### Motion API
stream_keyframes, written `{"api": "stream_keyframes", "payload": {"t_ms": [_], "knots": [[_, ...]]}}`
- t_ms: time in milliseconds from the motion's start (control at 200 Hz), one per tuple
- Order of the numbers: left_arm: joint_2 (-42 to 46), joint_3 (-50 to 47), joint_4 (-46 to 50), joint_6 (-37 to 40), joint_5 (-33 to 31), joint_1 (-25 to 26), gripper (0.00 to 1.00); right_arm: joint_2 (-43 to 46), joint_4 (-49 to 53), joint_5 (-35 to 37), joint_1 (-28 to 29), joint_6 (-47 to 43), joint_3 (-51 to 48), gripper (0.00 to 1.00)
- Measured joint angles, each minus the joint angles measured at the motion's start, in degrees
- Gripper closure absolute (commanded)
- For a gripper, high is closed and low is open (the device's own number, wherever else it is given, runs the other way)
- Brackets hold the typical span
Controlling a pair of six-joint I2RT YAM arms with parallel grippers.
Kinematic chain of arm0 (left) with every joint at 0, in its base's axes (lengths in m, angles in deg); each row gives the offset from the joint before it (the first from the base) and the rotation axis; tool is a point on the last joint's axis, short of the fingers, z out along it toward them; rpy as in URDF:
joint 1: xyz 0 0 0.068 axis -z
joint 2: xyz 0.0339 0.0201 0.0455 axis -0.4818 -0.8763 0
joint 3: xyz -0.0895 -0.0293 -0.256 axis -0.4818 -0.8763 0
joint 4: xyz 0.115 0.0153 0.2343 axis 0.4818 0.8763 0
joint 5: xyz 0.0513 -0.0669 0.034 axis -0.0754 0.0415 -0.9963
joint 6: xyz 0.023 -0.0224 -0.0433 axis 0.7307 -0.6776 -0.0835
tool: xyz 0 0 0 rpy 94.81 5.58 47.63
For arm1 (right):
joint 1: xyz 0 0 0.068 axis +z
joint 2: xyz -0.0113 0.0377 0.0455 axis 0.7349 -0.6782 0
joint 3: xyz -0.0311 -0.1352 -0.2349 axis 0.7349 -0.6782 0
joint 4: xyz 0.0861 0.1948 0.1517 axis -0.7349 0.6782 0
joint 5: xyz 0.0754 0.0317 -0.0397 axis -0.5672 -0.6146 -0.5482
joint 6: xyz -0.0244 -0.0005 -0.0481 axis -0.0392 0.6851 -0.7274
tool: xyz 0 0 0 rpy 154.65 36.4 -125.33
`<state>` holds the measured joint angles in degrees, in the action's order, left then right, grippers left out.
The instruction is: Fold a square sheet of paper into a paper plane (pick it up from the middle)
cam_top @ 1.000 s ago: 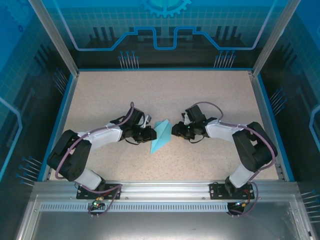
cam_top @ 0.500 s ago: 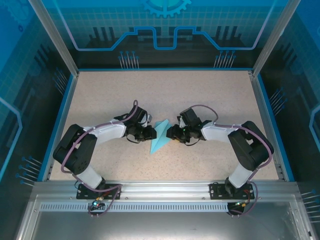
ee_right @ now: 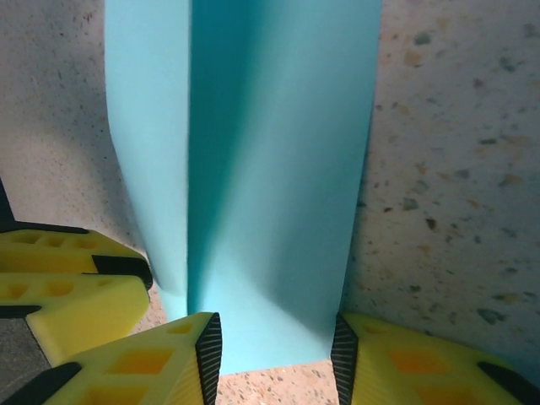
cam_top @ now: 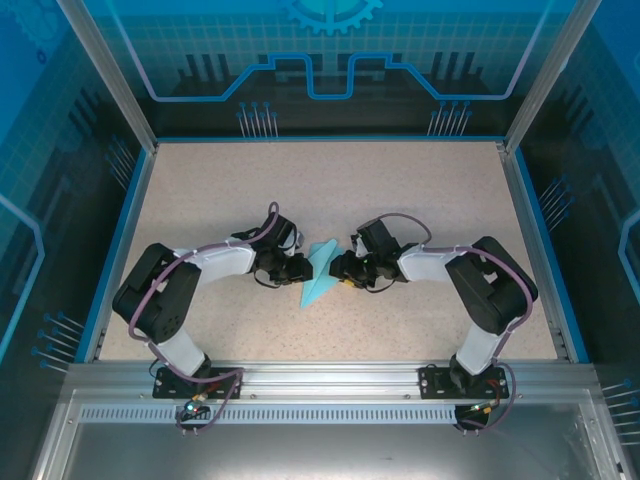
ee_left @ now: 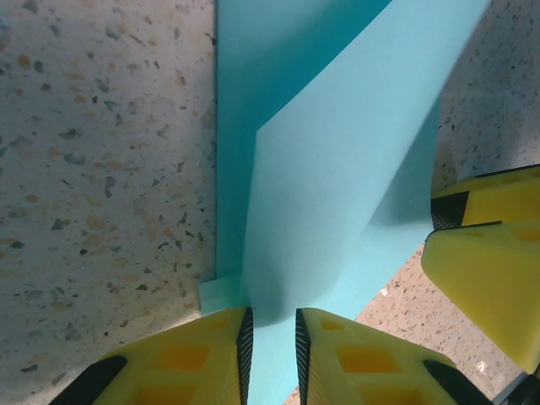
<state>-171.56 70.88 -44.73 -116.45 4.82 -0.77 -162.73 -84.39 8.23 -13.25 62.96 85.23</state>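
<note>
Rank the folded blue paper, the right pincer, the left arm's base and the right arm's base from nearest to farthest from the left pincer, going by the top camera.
From the left pincer:
1. folded blue paper, touching it, at centre.
2. right pincer, just across the paper.
3. left arm's base, near edge, left.
4. right arm's base, near edge, right.

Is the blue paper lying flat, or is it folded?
Folded: the paper narrows to a point, with overlapping creased layers.

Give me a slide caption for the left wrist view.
Left fingers stand part open over folded blue paper on a speckled table, right fingers alongside.
</note>
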Motion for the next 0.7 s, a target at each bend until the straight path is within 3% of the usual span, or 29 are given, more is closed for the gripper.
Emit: {"api": "stream_keyframes", "payload": {"t_ms": [700], "knots": [[-0.31, -0.15, -0.2, -0.28, -1.09, 0.0, 0.81, -3.56, -9.75, -1.44, 2.21, 3.06, 0.24, 0.6]]}}
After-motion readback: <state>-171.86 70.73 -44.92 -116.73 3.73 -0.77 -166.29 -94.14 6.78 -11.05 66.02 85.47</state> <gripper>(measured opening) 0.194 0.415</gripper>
